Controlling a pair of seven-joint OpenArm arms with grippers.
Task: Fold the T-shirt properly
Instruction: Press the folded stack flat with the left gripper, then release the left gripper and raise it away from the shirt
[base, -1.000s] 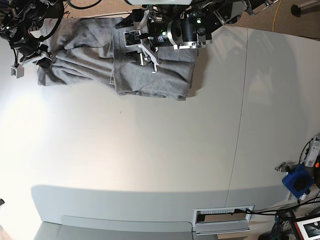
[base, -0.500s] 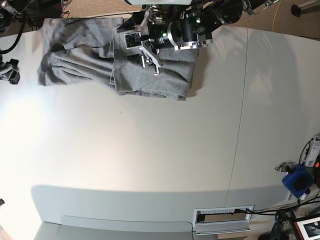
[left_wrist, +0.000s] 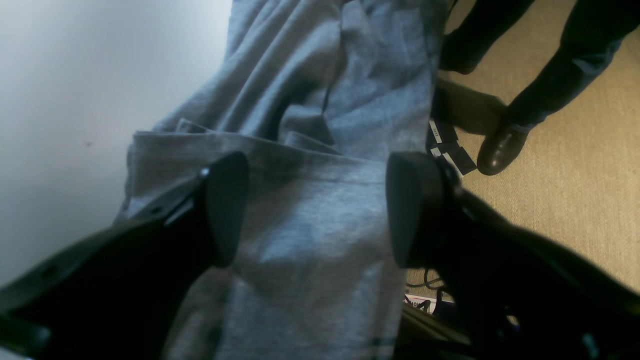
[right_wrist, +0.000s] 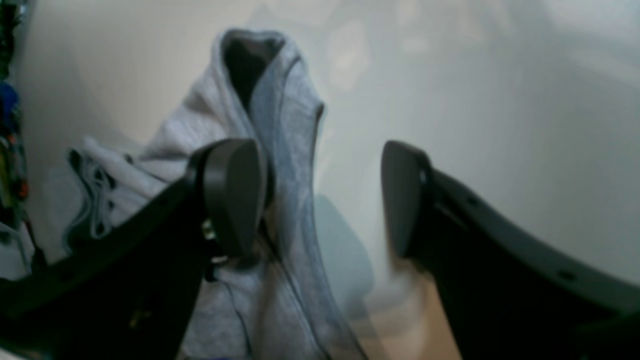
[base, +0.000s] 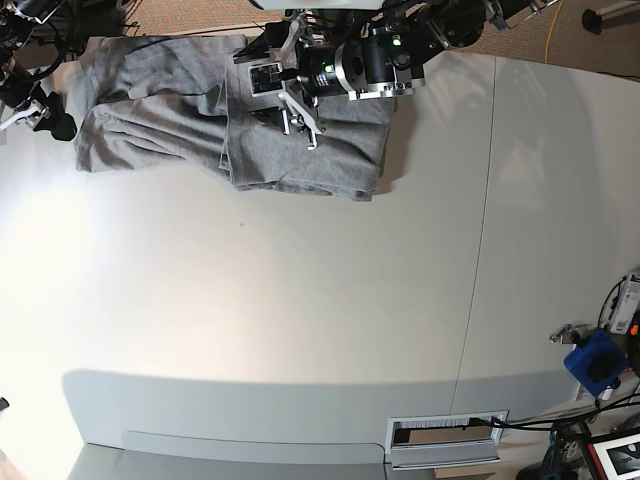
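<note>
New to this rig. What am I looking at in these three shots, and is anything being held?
It is a two-armed robot meant to fold a T-shirt. The base picture looks down on a white table, with the grey shirt lying crumpled along its far edge. The other two pictures come from cameras on each wrist, so the two dark fingers fill the foreground. The left tool hangs over the shirt, jaws wide apart with only flat cloth below. The right tool sits at the shirt's other end, also open, with bunched cloth beside one finger. Neither holds anything.
</note>
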